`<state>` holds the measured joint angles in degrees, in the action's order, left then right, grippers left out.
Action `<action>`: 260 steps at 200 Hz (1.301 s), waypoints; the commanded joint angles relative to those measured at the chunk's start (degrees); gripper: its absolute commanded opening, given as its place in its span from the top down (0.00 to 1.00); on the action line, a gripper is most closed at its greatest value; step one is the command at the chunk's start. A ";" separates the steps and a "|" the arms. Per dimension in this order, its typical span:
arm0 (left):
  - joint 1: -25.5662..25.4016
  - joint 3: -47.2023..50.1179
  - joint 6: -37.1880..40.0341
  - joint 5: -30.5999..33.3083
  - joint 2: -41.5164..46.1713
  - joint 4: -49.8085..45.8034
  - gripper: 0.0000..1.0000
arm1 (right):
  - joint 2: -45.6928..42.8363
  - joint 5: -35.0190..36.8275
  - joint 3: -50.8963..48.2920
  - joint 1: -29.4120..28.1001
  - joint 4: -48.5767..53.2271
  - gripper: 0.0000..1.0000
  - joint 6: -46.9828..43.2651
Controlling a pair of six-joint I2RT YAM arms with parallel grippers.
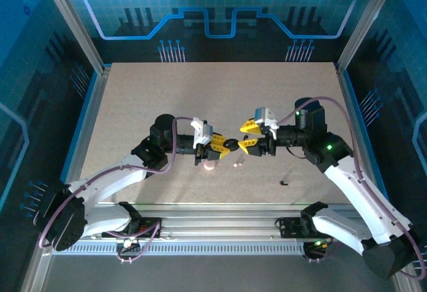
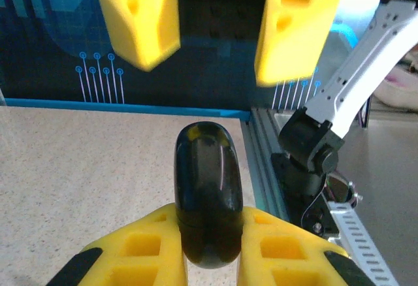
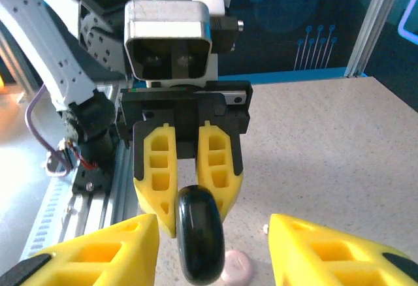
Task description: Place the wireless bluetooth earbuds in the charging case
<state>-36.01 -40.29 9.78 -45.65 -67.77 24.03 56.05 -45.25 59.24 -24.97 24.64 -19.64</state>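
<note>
1. Black charging case: glossy, rounded, held edge-on above the table. No lettering legible on its shell.
2. Left gripper: yellow fingers clamped on both flat sides of the case.
3. Right gripper: directly facing the case, fingers spread wide, gripping nothing.
4. Pink round case: on the table, just below the black case and toward the left arm.
5. Whitish earbud: on the table, near the black case, on its near side.
6. Black curved earbud: on the table, well apart from the black case, toward the right arm's base.
7. Back panel: blue printed circuit lines and a gear motif.
</note>
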 commanded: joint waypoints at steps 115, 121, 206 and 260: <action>-0.63 -1.58 6.09 0.21 1.83 -6.13 0.93 | 11.30 6.06 11.16 -7.73 23.04 0.54 -19.70; -0.62 -1.55 6.12 0.29 1.85 -6.11 0.93 | 11.65 5.82 11.28 -7.94 23.31 0.56 -20.16; -0.62 -1.23 4.50 0.01 1.64 -3.38 0.87 | 13.34 6.03 12.70 -8.28 25.10 0.84 -24.13; -0.72 -0.36 3.75 0.38 1.63 -1.85 0.63 | 12.21 1.91 12.21 -6.19 23.45 0.84 -23.91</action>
<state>-36.29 -41.08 13.82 -45.06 -66.94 19.94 69.28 -39.20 70.78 -32.18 47.59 -42.74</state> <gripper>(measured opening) 0.372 0.183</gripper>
